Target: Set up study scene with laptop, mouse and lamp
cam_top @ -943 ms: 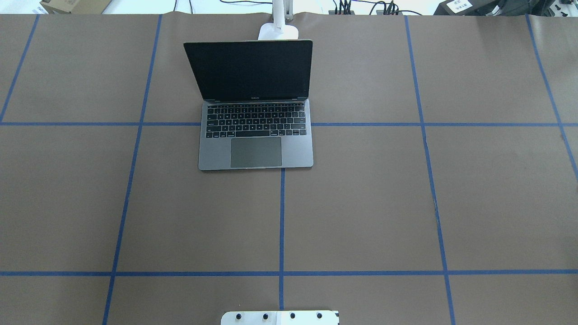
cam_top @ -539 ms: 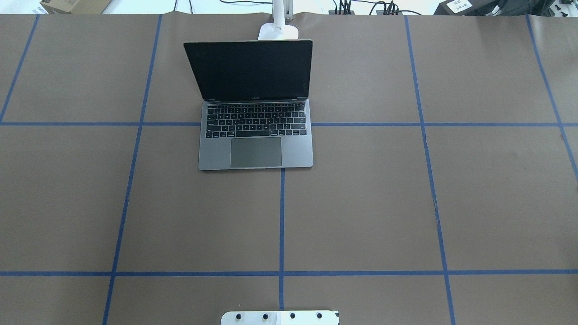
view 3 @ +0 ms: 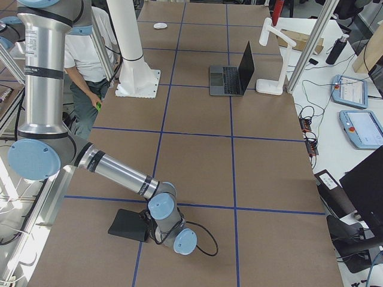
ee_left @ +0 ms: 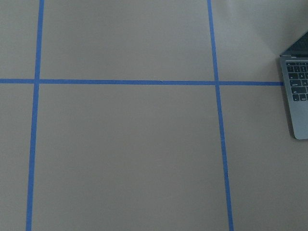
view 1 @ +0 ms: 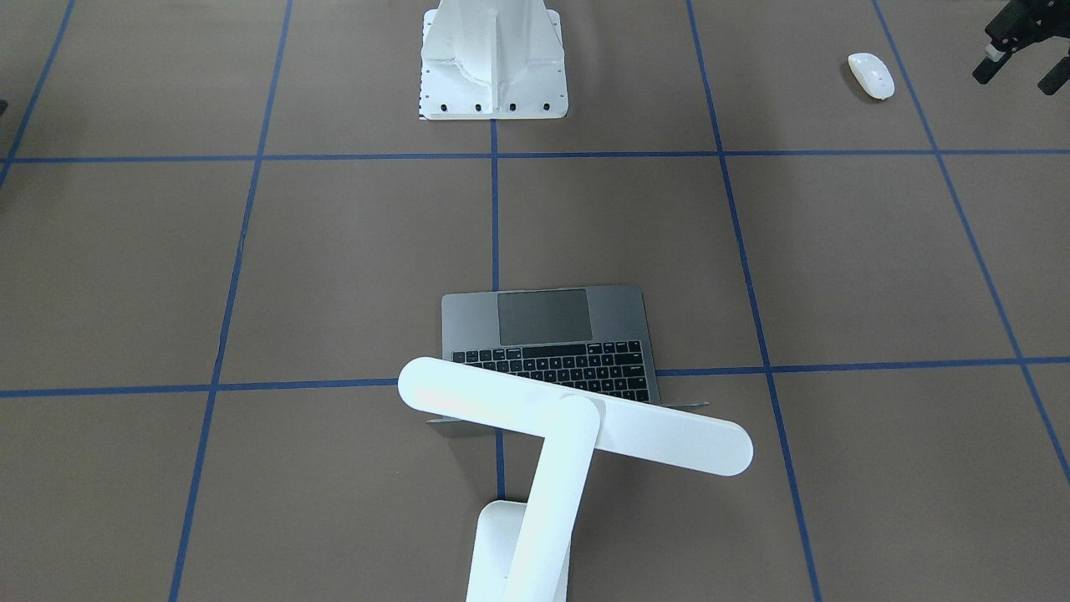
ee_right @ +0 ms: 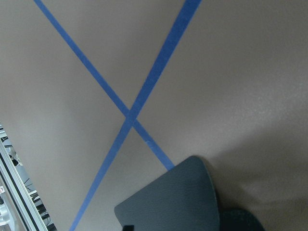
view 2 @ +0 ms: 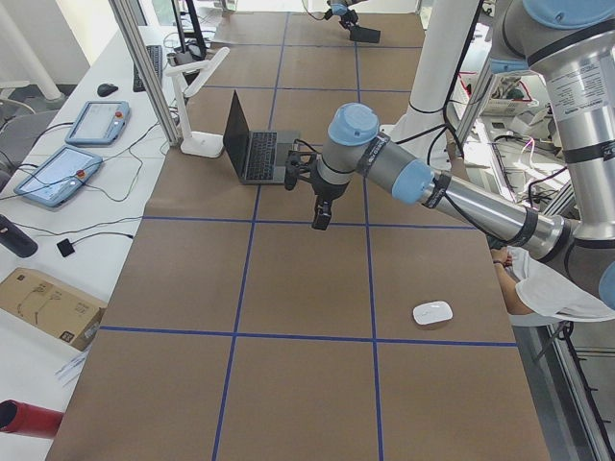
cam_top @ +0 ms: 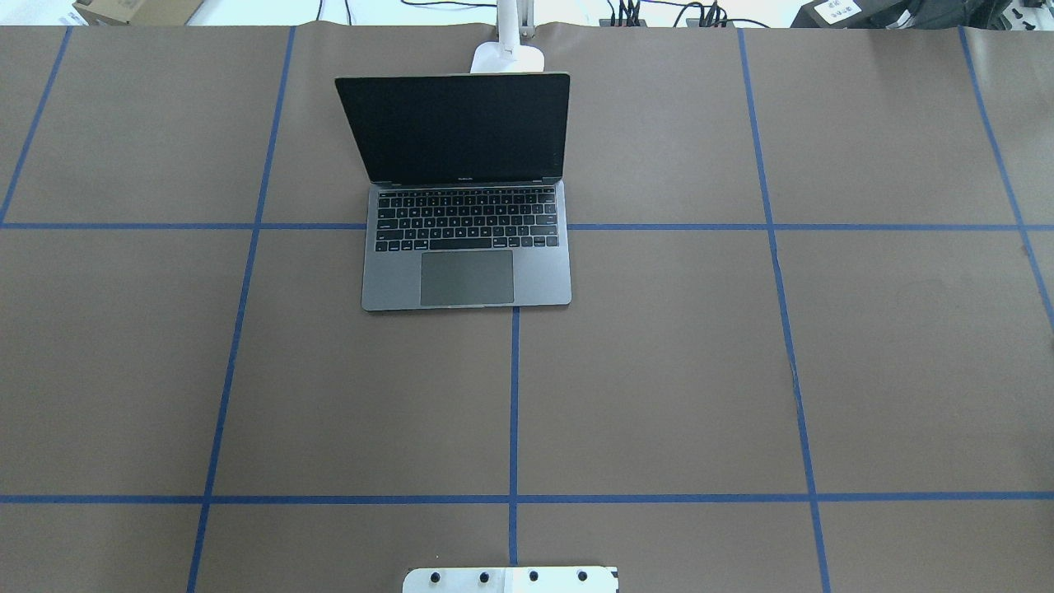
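Laptop: The laptop (cam_top: 494,284) lies open well beyond the left gripper (view 1: 1018,77) and off to its right. The keyboard faces the robot, as a user's seat would demand. Its long axis runs across the table, with the dark screen upright on the far side.
Lamp: The lamp (view 1: 577,426) stands farther out again, its base just behind the laptop's lid. The bar head reaches over the lid and lies nearly parallel to it, slightly skewed, evidently so light falls on the keys.
Mat: A black mat (view 3: 125,225) lies flat at the right gripper (view 3: 146,224), far from the study corner.
Mouse: The mouse (view 1: 871,75) sits on bare table on the robot's left, nearer the robot than the left gripper. It points roughly away from the robot, and is judged not yet set beside the laptop.
Left gripper: It hangs above bare table with fingers apart and nothing held, probably ready to fetch the mouse.
Right gripper: It is low at the mat's edge, and whether it grips cannot be told.
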`<state>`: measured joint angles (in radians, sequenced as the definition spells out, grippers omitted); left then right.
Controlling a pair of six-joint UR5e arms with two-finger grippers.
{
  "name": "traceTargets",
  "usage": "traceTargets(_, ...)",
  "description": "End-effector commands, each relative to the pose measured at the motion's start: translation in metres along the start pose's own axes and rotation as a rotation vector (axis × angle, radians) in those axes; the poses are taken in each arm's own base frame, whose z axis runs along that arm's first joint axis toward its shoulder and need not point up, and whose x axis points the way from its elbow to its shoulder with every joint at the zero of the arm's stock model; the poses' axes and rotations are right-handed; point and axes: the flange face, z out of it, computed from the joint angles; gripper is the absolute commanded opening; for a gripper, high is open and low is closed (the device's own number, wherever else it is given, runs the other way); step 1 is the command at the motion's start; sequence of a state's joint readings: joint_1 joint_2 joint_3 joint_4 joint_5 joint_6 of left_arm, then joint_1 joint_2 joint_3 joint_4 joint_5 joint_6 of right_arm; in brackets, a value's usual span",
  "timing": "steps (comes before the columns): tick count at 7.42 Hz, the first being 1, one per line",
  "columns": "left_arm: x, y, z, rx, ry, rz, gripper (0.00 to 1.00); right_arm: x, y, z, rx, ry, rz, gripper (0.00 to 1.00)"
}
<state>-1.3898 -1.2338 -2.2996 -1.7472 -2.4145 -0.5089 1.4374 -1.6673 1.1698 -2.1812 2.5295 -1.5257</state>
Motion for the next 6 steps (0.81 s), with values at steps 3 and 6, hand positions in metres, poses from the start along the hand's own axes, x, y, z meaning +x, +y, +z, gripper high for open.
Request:
traceTargets(3,0.003,0.001,-0.004,0.007,0.002,0.004,1.0,-0.001,0.005,0.008,0.014,-0.012,0.01,0.53)
traceTargets(6,0.003,0.001,-0.004,0.007,0.002,0.004,1.0,-0.001,-0.003,0.011,0.037,-0.019,0.007,0.49)
